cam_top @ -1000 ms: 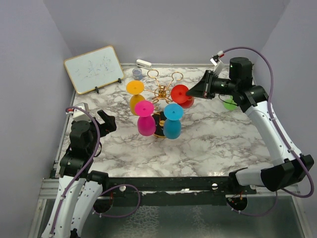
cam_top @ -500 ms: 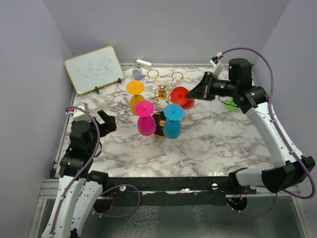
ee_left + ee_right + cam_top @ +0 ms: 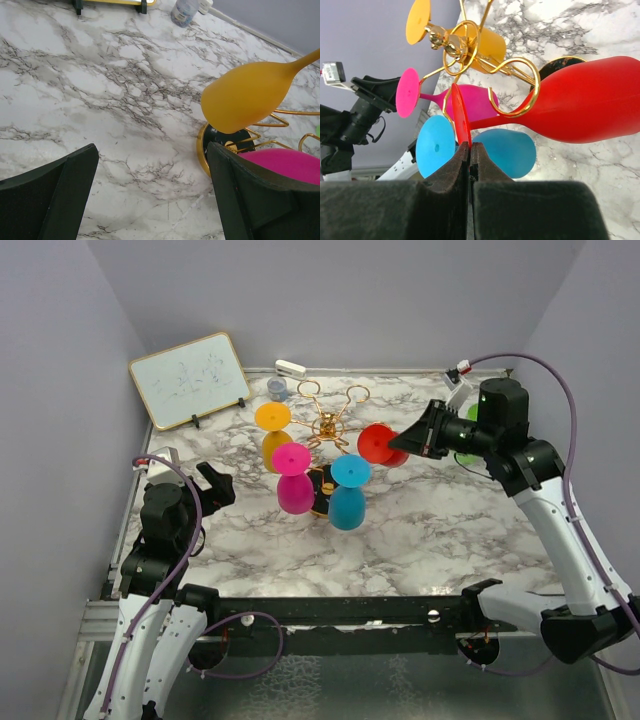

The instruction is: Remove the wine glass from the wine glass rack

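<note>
Marble-pattern table [image 3: 440,530]. Back left: whiteboard [image 3: 190,380], gold frame, propped tilted on black feet, faint scribbles. Small bluish bottle [image 3: 277,389] just right of it. White eraser-like block [image 3: 290,368] at back edge, near bottle.

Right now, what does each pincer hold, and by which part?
Right pincer: the red wine glass, pinched by the edge of its foot. Left pincer: open, holding nothing.
</note>
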{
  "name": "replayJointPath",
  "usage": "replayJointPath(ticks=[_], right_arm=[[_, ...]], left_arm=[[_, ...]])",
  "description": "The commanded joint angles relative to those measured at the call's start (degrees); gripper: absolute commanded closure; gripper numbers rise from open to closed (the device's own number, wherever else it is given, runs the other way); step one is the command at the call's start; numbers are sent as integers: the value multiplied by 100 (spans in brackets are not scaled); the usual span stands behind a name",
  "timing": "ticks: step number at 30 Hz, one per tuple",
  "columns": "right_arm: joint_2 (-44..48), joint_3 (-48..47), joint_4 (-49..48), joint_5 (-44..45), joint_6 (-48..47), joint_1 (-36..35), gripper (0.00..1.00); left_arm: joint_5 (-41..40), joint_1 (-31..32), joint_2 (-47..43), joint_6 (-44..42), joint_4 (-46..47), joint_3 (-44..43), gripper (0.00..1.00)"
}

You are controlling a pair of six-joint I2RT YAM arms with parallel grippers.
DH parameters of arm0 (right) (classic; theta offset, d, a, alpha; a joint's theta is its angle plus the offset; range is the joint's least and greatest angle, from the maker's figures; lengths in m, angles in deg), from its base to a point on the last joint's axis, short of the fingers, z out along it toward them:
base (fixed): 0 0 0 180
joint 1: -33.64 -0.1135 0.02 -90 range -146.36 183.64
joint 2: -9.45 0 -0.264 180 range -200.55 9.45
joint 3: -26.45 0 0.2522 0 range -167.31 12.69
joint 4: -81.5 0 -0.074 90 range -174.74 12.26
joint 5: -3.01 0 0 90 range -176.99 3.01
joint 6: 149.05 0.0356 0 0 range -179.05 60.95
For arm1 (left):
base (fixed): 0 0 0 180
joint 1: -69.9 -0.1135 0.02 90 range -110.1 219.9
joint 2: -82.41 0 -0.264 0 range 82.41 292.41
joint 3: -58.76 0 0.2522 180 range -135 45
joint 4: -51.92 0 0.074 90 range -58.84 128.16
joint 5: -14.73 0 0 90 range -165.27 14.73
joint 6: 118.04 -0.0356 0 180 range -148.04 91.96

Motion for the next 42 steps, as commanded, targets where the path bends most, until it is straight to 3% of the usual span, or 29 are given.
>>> replayJointPath(ticks=[1,16,25,33,37,42], right_arm=[[251,179,125,490,-111,-13,99],[1229,-35,525,2387,-493,-18,99],[1827,8,-1186,1256,-2617,-18,99],[2265,1391,-3952,331,-4590,-17,99],[1715,1057,-4203,-102,-5010,-78,99],[1388,1175,-5454,-746,-5222,-124,99]], left_arm=[[-30,7,-11,16,59,63,8],[44,5,-36,7,86,59,8],[1574,7,-226,740,491,-496,18],[2748,7,223,1728,673,-1683,24],[3313,7,384,2453,999,-1911,23],[3766,7,618,3314,1105,-2086,18]])
